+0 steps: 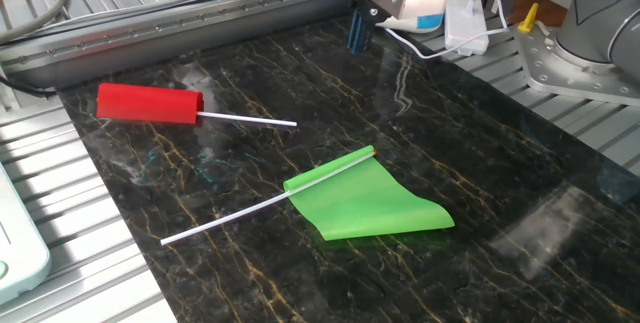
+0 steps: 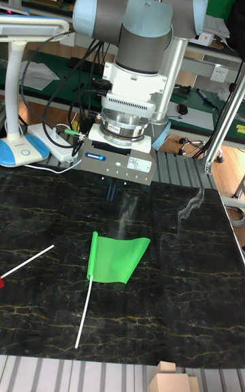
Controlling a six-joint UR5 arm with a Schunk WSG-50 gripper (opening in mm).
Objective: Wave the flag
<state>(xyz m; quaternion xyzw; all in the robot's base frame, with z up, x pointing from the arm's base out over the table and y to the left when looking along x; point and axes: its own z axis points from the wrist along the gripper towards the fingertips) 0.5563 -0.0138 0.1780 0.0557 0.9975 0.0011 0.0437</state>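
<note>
Looking across the dark marble table [image 1: 500, 163], I see the flag [image 1: 365, 200] lying flat near its middle, white stick pointing away from the gripper [image 2: 109, 190], which hangs above the far edge; I cannot tell its jaw width. Well apart lies a red rolled flag [image 1: 150, 103]. Nothing sits between them.

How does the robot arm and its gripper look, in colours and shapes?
The arm has thick silver-grey tubes and rounded light blue joint caps. A white ribbed flange sits above a wide grey gripper body with a small blue label and green lights. Its fingers are thin and blue. Black cables hang beside it.
</note>
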